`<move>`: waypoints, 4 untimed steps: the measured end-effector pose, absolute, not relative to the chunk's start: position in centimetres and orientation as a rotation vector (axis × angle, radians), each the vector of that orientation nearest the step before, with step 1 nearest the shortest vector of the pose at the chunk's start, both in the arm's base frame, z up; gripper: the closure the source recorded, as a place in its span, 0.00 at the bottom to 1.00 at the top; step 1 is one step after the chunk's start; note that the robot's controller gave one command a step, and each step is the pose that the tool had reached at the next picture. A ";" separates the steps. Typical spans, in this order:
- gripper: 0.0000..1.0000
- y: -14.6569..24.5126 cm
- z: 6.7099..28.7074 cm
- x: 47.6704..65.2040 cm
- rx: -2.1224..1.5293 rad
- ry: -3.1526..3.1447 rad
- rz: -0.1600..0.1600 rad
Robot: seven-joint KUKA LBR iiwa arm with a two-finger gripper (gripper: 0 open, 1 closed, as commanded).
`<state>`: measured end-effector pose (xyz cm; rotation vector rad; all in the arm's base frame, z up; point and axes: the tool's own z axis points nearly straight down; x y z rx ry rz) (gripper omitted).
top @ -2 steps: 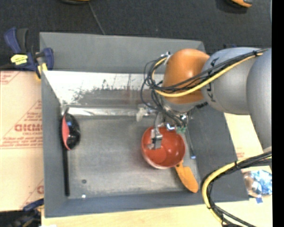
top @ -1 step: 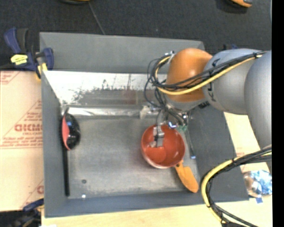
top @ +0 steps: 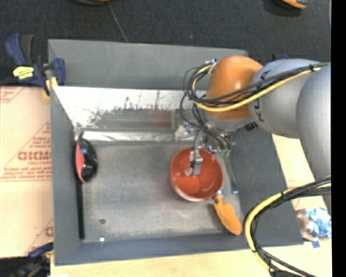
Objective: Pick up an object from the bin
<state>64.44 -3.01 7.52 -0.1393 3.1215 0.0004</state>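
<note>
Gripper (top: pixel 195 165) down in the red bowl (top: pixel 181 182), right of the bin's (top: pixel 132 203) middle.
I read the bowl as straight beneath the gripper, no sideways offset. An orange piece (top: pixel 228 215) lies just beside its lower-right rim, and a pink-and-black thing (top: pixel 85 160) sits at the left wall. How far it's open I can't tell.

- Bowl (top: pixel 205 184) right of centre in the bin (top: pixel 132 212), under the gripper (top: pixel 195 165).
- Wedge-shaped piece (top: pixel 228 215) just lower right of the bowl.
- Long-handled tool (top: pixel 85 160) along the left wall.
</note>
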 end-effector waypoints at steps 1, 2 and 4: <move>1.00 -2.3 7.5 64.9 0.083 3.117 0.002; 1.00 -2.3 7.5 64.9 0.085 3.117 0.003; 1.00 -1.9 21.7 64.8 0.104 3.127 0.004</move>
